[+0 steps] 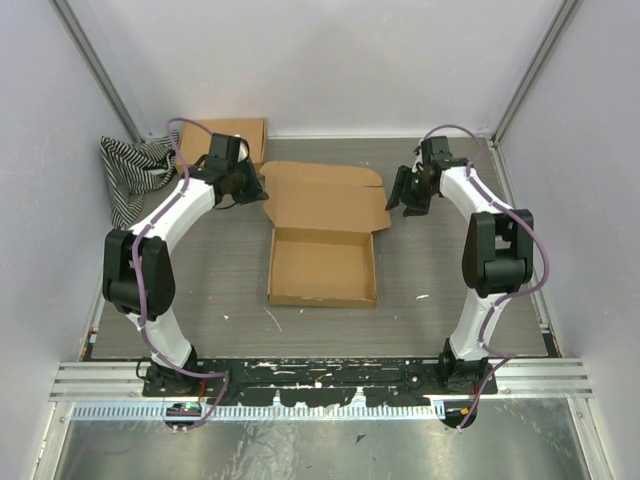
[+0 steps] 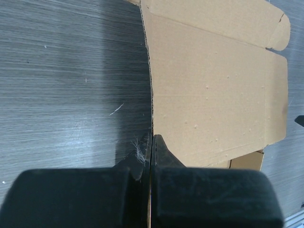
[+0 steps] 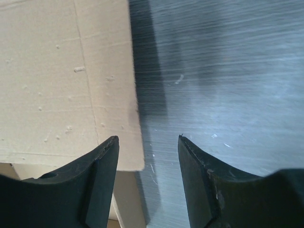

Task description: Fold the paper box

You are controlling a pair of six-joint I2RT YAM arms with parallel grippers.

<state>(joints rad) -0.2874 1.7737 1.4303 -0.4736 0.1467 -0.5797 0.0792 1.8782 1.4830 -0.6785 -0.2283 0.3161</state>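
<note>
Closest to the lens in the left wrist view, the left gripper has its two black fingers pressed together, and the left edge of the lid runs straight into the seam between their tips, so the jaws are closed on that cardboard edge. A wisp of pale fluff clings to the tip of one finger. In the right wrist view the right gripper has its jaws apart with nothing between them: one finger hangs over the near right corner of the lid, while the other is over bare table beside it. From above, the paper box lies in the middle of the grey table, between the two arms. Its shallow tray, with low walls standing, is on the near side. The lid is held open at a slant behind the tray, joined to its far wall, with a front flap with rounded corners along the lid's far edge. Each white arm reaches in from its own side, the left to the lid's left edge and the right to the lid's right edge. At the far left corner, a formed box of the same brown cardboard sits behind the left arm, close to the lid. A striped cloth is bunched up just beside it, against the left wall.
</note>
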